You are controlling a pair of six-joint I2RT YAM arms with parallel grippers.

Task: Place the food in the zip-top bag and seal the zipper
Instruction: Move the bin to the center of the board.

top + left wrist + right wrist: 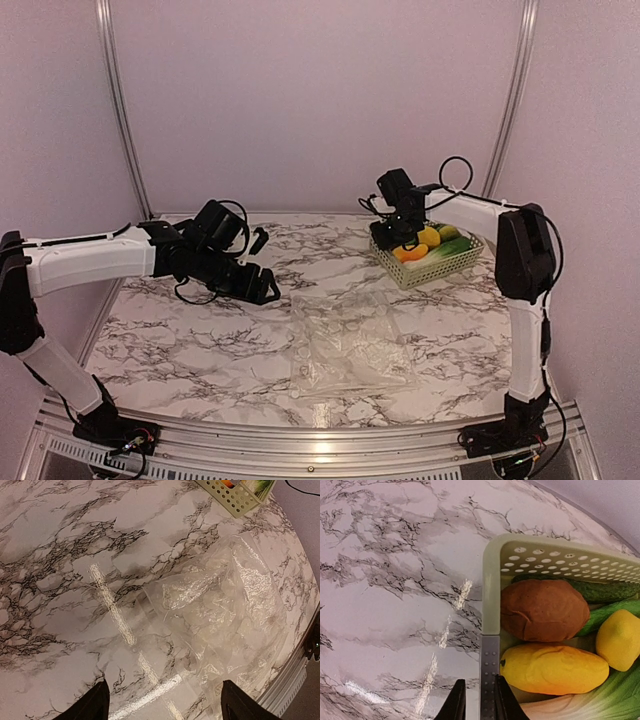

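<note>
Clear bag [225,610] lies on the counter [75,555] ahead of the wide-open, empty left gripper [164,702]; right gripper [480,702] pinches the basket [490,580] wall, presumably to steady it, food [542,610] just beyond.

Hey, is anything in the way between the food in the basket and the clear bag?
Nothing visible does: only bare table lies between the basket holding the food and the zip-top bag. The right claw, though, straddles the basket's wall rather than any food.

White arms [90,262], black joints [522,255], looping black cables [455,165].
</note>
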